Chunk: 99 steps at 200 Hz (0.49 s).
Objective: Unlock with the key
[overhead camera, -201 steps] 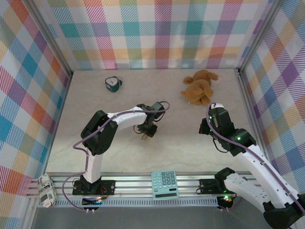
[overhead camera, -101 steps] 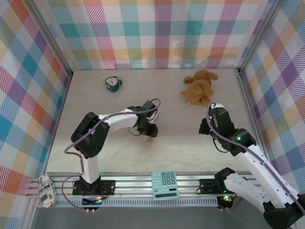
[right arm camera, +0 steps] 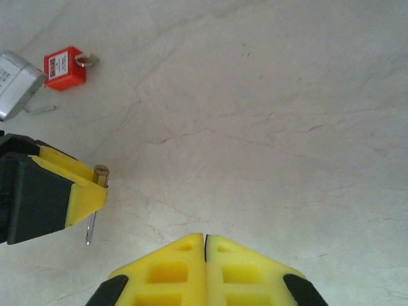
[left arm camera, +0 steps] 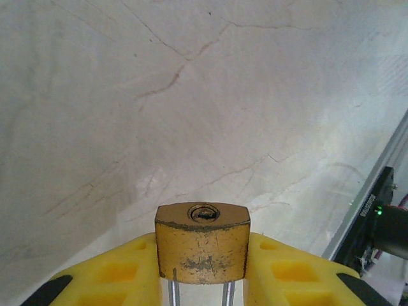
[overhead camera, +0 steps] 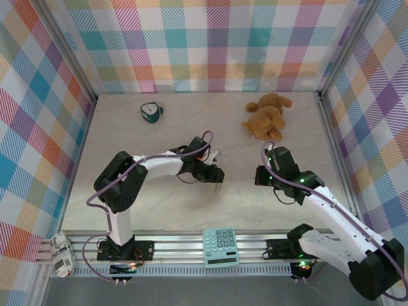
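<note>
1. Where the key lies cannot be told for certain: no clear key shape can be made out in any view.
2. The right gripper [right arm camera: 204, 237] has its yellow fingers pressed flush together, with only a dark seam between the tips. Whether something thin is pinched in that seam cannot be told.
3. A thin pale sliver [right arm camera: 39, 108] lies on the marble-patterned table [right arm camera: 287, 95] just beside a silver object [right arm camera: 14, 83]. It is too small to name, and the silver object is cut off by the frame edge.
4. The left gripper [left arm camera: 203, 258] is clamped narrowly on a small brass padlock [left arm camera: 203, 239], one yellow finger against each side of its body.
5. The padlock's keyhole [left arm camera: 204, 213] faces the left wrist camera. Its interior is dark and blurred.
6. Its long silver shackle [right arm camera: 91, 228] hangs below the fingers. In the left wrist view the two legs are cut off at the bottom edge.
7. From the right wrist, the held padlock sits off to the left of the closed fingertips, apart from them, with bare table between.
8. A red padlock [right arm camera: 64, 69] lies farther back, near the silver object.
</note>
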Motion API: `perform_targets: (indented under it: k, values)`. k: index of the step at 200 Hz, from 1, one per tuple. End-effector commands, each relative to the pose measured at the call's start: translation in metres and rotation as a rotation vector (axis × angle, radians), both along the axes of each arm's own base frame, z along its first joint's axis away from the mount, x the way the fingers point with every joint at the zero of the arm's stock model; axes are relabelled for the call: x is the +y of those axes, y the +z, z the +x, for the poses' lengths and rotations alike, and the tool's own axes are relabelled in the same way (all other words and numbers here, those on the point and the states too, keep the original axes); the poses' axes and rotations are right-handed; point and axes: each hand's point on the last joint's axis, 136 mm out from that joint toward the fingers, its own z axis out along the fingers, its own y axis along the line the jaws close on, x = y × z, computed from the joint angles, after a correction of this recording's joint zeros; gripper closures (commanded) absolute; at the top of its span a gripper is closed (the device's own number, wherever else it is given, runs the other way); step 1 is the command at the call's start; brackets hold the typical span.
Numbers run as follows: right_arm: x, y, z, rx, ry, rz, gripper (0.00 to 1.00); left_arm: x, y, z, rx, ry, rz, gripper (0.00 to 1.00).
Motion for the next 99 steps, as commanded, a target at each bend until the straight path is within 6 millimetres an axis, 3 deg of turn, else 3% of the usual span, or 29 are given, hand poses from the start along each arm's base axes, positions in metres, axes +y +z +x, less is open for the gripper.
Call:
perform_targets:
  k: [1, 73, 99]
  values:
    - [0.017, 0.001, 0.006, -0.003, 0.026, 0.103, 1.00, -0.010, 0.031, 0.004, -0.029, -0.007, -0.126, 0.69]
    - [0.049, -0.055, 0.011, 0.151, 0.075, 0.231, 1.00, 0.008, 0.046, 0.015, -0.071, 0.044, -0.125, 0.69]
    - [0.045, -0.065, 0.016, 0.171, 0.062, 0.232, 1.00, 0.011, 0.057, 0.014, -0.091, 0.050, -0.158, 0.69]
